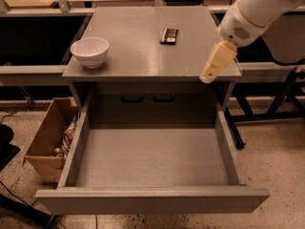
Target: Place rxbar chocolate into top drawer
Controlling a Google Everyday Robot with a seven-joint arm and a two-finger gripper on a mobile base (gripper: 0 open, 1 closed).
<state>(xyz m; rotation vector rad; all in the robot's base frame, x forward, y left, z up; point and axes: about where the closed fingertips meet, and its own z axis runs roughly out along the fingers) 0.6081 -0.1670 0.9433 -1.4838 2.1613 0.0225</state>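
Gripper hangs off the arm over the right front corner of the top, pointing down and to the left, with its tip near the front edge. It holds nothing and touches nothing that can be seen. Whether it is spread or closed cannot be told from this angle, since it shows only as one pale block.

The bar lies flat on the top, toward the back and a little right of centre, well apart from the gripper and clear of the bowl at the left front corner. Lying flat in open space, it probably suits a grasp from straight above (nothing crowds it on any side).

The drawer stands pulled fully out below the top, with nothing seen inside it, so the drop spot looks ready and only the pick-up is not yet done. Behind the drawer sits a panel with two dark handles. A box rests on the floor just left of the drawer.

The next move likely calls for reaching back and left to the bar.
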